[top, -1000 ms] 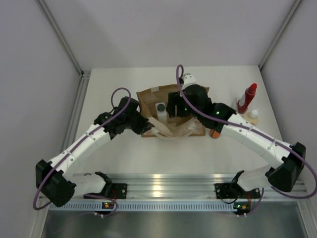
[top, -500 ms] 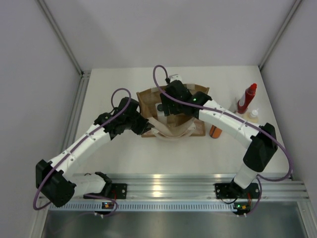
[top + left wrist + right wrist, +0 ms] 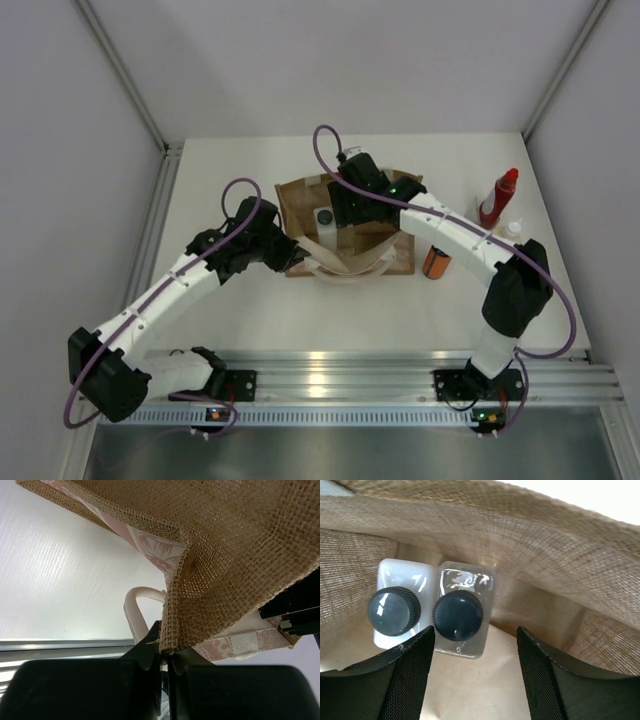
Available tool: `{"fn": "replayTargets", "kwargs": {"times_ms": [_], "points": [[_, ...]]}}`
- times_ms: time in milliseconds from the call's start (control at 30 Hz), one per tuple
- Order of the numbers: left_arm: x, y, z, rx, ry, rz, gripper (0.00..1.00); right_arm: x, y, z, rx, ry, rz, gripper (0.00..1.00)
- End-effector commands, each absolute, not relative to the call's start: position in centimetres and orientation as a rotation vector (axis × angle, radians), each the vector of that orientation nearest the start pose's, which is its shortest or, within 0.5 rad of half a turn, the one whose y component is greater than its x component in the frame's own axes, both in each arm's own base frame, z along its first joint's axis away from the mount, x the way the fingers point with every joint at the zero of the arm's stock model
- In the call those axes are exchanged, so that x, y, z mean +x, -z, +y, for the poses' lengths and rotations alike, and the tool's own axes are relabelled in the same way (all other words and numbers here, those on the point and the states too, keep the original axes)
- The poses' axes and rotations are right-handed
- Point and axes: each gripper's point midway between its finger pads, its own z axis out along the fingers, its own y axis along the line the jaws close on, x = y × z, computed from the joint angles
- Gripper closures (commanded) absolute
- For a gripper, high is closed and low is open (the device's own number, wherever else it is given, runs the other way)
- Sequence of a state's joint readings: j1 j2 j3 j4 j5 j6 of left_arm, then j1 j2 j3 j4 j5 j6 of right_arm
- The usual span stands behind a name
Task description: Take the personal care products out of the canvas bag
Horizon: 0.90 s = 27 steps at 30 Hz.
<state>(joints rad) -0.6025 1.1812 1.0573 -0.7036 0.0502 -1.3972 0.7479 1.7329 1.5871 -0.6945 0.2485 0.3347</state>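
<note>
Canvas bag (image 3: 298,210) on white table (image 3: 300,310): left pincer (image 3: 165,652) seemingly clamps it, right pincer (image 3: 474,636) agape.

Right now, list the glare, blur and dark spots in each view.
Top external: even light, a bright glare streak on the metal rail. Left wrist: canvas bag weave sharp, left gripper a black, detailless mass. Right wrist: glints on the caps of the white bottle and clear bottle; right gripper fingers dark and soft.
</note>
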Motion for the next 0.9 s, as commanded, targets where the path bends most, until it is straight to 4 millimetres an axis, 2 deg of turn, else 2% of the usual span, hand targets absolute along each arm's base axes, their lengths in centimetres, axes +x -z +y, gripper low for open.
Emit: {"fn": "replayTargets", "kwargs": {"times_ms": [0,233,467,567,867], "points": [[24.5,-20.4,-22.9,-1.009,0.934,2.416,1.00,35.8,-18.8,29.0,-0.386,-0.251,2.352,0.36],[24.4,-20.4,-22.8,-1.016,0.938,2.413,1.00,36.1,-20.0,29.3,-0.371,-0.283,2.315,0.37],[24.4,-20.5,-22.8,-1.019,0.942,2.410,1.00,36.1,-16.0,29.1,-0.421,-0.214,2.390,0.39],[24.3,-20.6,-22.8,-1.014,0.946,2.410,1.00,36.3,-14.9,29.1,-0.436,-0.188,2.404,0.40],[24.3,-20.6,-22.9,-1.006,0.945,2.413,1.00,38.5,-14.0,29.6,-0.426,-0.168,2.376,0.45]]}}
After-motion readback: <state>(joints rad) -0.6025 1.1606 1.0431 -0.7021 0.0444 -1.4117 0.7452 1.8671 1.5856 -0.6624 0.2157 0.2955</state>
